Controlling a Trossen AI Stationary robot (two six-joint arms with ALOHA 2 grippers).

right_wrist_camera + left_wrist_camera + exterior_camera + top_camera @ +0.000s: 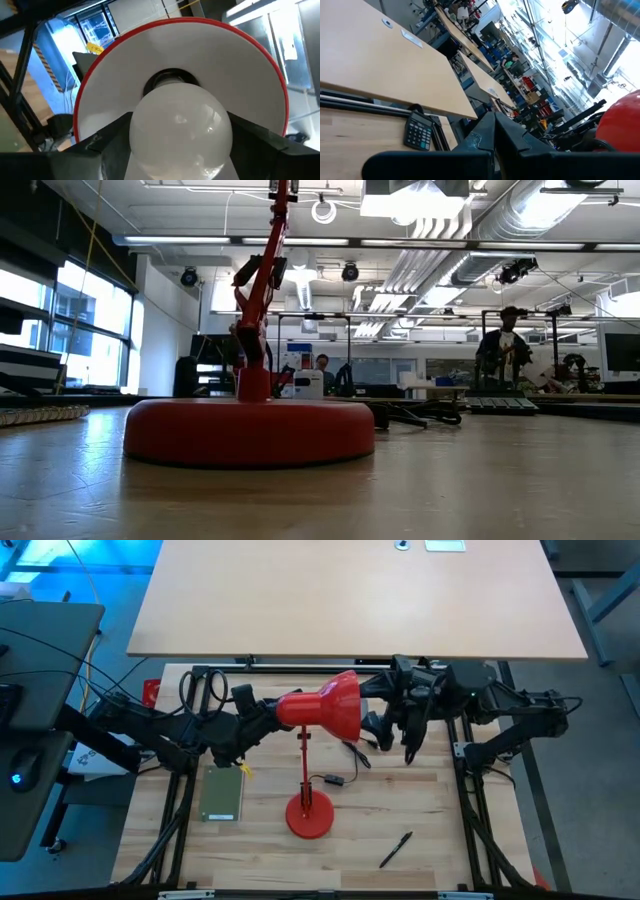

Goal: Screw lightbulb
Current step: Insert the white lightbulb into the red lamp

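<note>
The red desk lamp [335, 705] stands on its round base [308, 815], and its shade opens toward the table's right. The white lightbulb [180, 125] sits in the shade's mouth with its narrow end at the dark socket [170, 80]. My right gripper [180, 147] is shut on the bulb; in the high view my right gripper [378, 728] and the shade hide part of the bulb. Behind the shade, at the lamp's neck, my left gripper [262, 718] is shut, and nothing shows between the tips of my left gripper [494, 131]. My right gripper pinches the bulb's round globe [137, 131] between its two fingers, one on each side. It comes in level from the table's right, pointing into the shade. The bulb is clear of the table, its narrow end in the socket. My left gripper lies next to the lamp's neck [290, 710]; I cannot tell whether it touches it.
A green flat box [222, 795] lies left of the lamp base, a black pen [395, 850] near the front right, and the lamp's black cord [335, 780] beside the stem. A calculator [417, 132] sits at the table's back. A pale desk [350, 600] stands beyond.
</note>
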